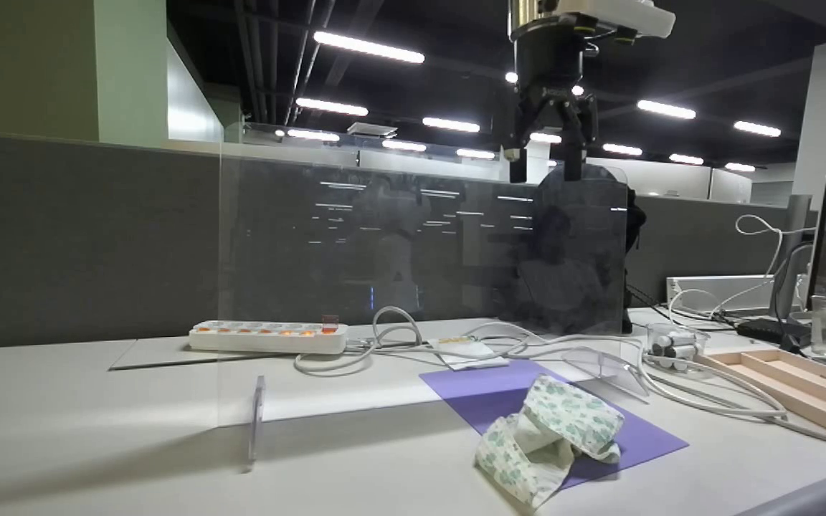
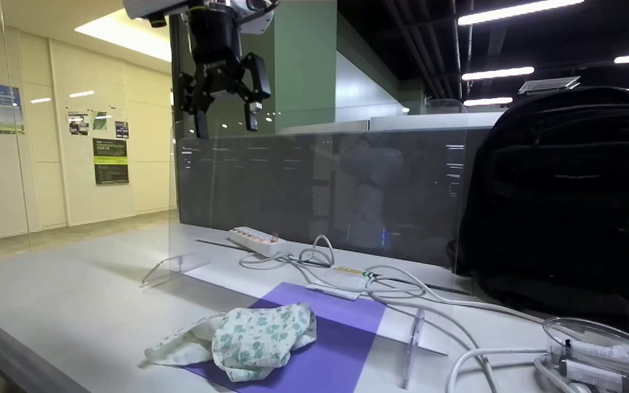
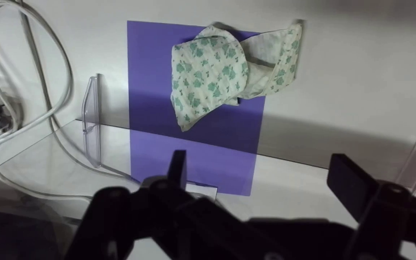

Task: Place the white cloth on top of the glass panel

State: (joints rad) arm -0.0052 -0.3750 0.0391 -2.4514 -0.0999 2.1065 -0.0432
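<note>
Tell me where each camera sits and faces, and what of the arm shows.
An exterior view sits on the cloth side of the glass panel, facing the grey partition; open gripper and arm's end at top.
An exterior view, same side, faces the panel, posters at left; same parts at top.
The wrist view, above, looks down on cloth and purple sheet; fingers at bottom.
Both exterior views share panel, cloth, gripper and power strip.
</note>
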